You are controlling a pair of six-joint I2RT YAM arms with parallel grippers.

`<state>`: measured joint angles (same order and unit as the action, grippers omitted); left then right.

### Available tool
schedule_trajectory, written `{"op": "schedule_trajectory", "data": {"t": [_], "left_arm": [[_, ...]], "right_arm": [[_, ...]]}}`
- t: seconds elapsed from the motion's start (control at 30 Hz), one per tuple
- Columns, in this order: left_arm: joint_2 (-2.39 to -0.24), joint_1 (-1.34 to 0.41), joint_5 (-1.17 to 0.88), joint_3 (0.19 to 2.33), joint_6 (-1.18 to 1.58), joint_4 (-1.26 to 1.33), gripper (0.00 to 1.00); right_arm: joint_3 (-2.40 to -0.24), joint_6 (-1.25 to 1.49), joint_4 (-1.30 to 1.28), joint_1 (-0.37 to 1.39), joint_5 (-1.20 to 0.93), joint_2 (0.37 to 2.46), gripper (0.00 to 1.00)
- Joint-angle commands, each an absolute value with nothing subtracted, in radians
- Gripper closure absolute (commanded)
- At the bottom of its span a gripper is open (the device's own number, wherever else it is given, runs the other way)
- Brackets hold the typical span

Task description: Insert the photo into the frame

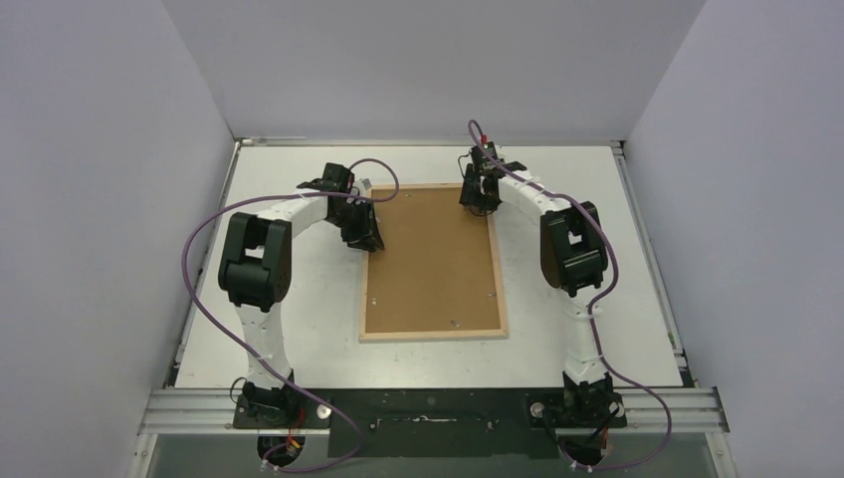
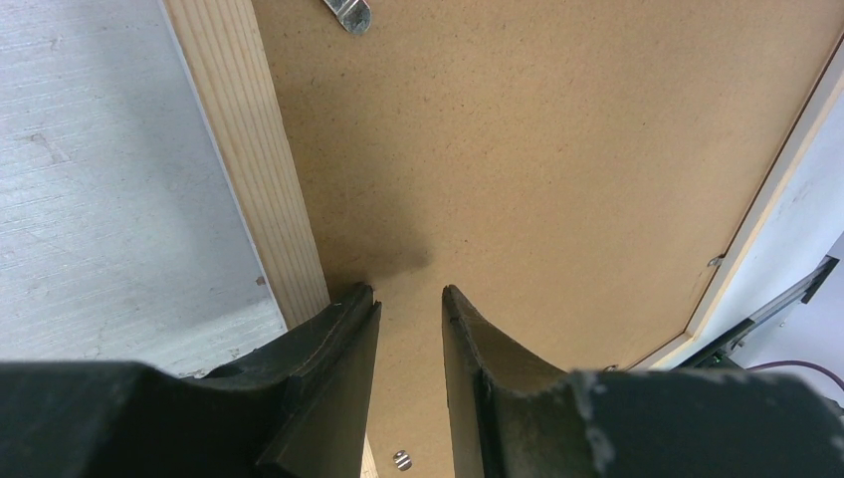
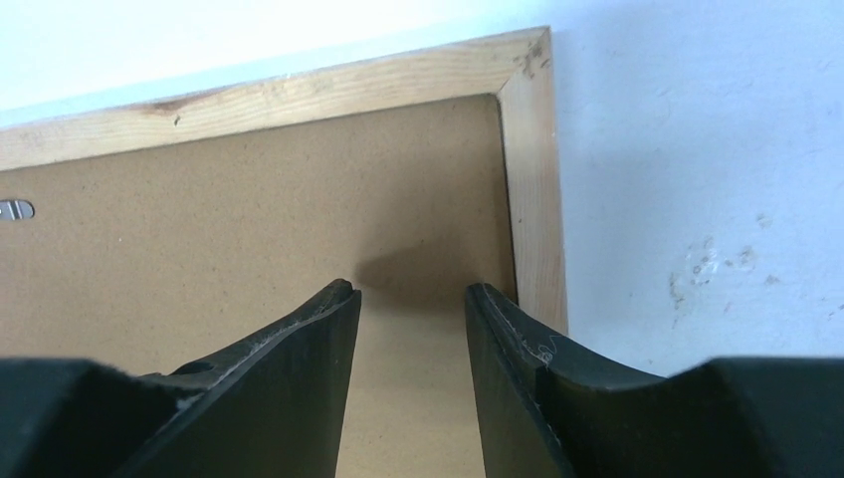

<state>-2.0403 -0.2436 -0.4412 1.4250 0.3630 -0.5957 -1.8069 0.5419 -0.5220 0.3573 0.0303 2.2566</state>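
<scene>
The frame (image 1: 433, 334) lies back-up in the middle of the table, its pale wood rim showing, with the brown backing board (image 1: 433, 264) set inside it. The photo is hidden. My left gripper (image 1: 366, 239) is open and empty over the board's far left part, just inside the wood rim (image 2: 259, 159); its jaws (image 2: 408, 294) hang over the board (image 2: 527, 149). My right gripper (image 1: 478, 204) is open and empty over the far right corner; its jaws (image 3: 410, 291) hang over the board (image 3: 249, 209) beside the corner of the rim (image 3: 299, 95).
Small metal retaining tabs sit along the frame's inner edge (image 2: 348, 12) (image 3: 15, 209). White tabletop (image 1: 597, 329) surrounds the frame, with grey walls on three sides and the aluminium rail (image 1: 428, 403) at the near edge.
</scene>
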Motion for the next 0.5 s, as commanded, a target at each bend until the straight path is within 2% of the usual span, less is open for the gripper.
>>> {"op": "schedule_trajectory", "data": {"t": [0.0,0.47], "left_arm": [[-2.069,-0.250,-0.387,1.416,0.350,-0.681,0.70],[-2.071,-0.250,-0.397,1.413,0.360,-0.672,0.70]], "right_arm": [[-1.824,0.505,-0.491,0.327,0.008,2.249,0.55],[-1.789,0.458,-0.513,0.347,0.036,2.207,0.57]]}}
